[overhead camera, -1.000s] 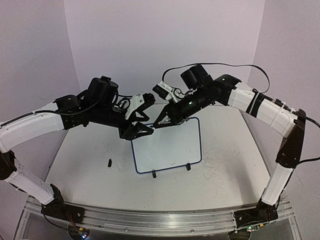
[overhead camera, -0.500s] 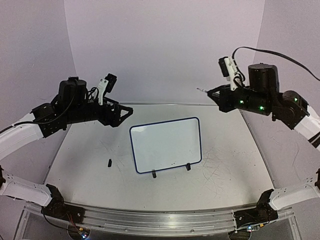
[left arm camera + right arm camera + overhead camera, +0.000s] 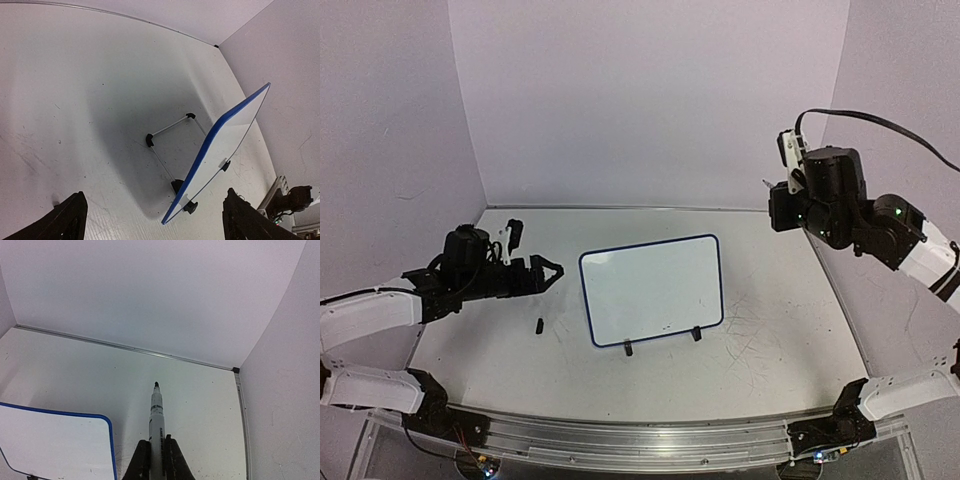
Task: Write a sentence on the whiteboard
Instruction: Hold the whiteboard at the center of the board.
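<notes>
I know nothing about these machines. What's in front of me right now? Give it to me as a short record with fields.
whiteboard: propped up on black feet, mid-table; no lettering readable on it
left end effector: open, empty, low over the table, left of the whiteboard
right end effector: shut on a marker, raised at the right, apart from the whiteboard
marker tip: uncapped, touching nothing
small black object: lies on the table near the left end effector; perhaps the cap
</notes>
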`<state>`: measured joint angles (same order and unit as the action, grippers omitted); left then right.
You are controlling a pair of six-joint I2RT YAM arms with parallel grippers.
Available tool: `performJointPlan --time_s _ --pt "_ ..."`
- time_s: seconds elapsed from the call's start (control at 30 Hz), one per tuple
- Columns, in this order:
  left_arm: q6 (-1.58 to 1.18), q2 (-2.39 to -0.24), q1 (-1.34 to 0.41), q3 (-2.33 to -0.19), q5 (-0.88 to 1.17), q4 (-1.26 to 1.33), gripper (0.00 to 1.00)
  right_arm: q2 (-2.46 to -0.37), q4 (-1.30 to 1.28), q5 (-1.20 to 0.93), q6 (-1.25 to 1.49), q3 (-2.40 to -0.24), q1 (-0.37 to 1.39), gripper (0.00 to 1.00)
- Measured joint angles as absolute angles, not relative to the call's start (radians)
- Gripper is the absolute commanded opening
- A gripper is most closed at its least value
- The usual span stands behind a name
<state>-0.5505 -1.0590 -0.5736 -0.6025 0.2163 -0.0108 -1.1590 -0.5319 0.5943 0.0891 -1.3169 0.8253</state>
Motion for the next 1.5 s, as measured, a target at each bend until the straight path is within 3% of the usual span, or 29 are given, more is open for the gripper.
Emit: performJointPlan --time_s 0.43,0.63,0.83,1.5 --pt "-0.571 -1.271 -0.519 -0.582 0.627 0.362 0.86 -1.146 -0.524 0.639 0.084 -1.296 0.825 0.00" --pt "-0.528 -1.371 -0.510 -0.583 0.721 0.434 0.76 -1.151 -0.524 0.581 0.080 -1.305 0.825 0.00" --pt "-0.470 -1.447 -0.509 -0.586 0.790 0.483 0.57 -1.154 -0.526 0.525 0.068 -1.332 0.825 0.00" --pt "-0.381 -1.595 -0.477 -0.654 0.951 0.577 0.33 -1.053 -0.406 0.564 0.050 -1.204 0.825 0.00"
